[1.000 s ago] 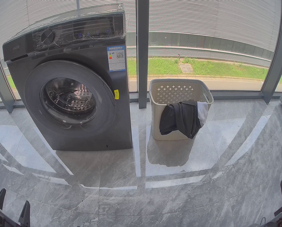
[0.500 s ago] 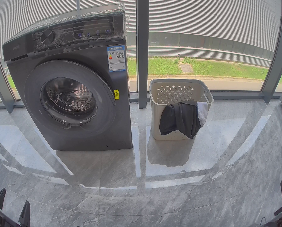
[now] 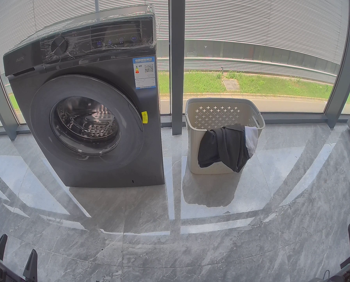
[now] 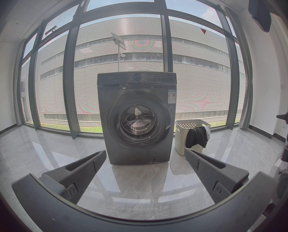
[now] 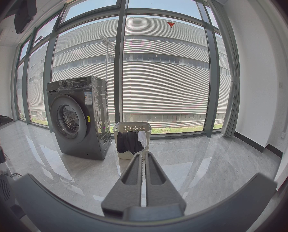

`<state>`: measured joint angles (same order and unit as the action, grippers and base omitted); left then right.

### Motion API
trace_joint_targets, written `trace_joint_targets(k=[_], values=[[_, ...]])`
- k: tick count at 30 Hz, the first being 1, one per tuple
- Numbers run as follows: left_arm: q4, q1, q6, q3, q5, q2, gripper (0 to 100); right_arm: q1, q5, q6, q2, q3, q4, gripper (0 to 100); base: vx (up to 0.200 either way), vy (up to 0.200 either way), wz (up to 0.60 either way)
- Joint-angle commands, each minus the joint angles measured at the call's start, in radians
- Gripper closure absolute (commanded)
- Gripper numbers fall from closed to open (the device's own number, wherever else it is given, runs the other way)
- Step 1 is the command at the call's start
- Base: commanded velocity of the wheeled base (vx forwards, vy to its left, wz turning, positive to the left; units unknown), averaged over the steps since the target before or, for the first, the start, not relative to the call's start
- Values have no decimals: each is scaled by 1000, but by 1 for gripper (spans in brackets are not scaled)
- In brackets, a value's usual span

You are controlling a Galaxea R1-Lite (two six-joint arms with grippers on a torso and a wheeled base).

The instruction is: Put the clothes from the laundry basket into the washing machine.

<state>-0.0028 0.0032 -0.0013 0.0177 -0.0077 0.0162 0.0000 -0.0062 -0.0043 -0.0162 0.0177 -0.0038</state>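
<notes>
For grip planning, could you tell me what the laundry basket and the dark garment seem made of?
Laundry basket: probably rigid matte plastic, beige, with moulded star perforations. Dark garment: soft fabric; it drapes in limp folds over the rim.

Our left gripper (image 3: 18, 243) sits down low on our left side and points forward. Its two fingers (image 4: 76, 174) are spread wide, with a big gap between them and nothing in the gap. Our right gripper (image 5: 143, 158) sits down low on our right side and points forward too. Its two fingers (image 5: 132, 178) are pressed flat together, tip to tip, and hold nothing. Our two arms are far apart, one at each side.
</notes>
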Motion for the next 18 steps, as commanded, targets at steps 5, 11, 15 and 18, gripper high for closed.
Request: trace_joint_targets(k=[5,11,15,18], values=[[0,0,0,-18,0,-16,0,0,0,0,13,-18,-1,100,0,0,0],[0,0,0,-18,0,-16,0,0,0,0,13,-18,-1,100,0,0,0],[0,1,0,-18,-2,-16,0,0,0,0,13,-18,-1,100,0,0,0],[0,1,0,-18,0,-16,0,0,0,0,13,-18,-1,100,0,0,0]])
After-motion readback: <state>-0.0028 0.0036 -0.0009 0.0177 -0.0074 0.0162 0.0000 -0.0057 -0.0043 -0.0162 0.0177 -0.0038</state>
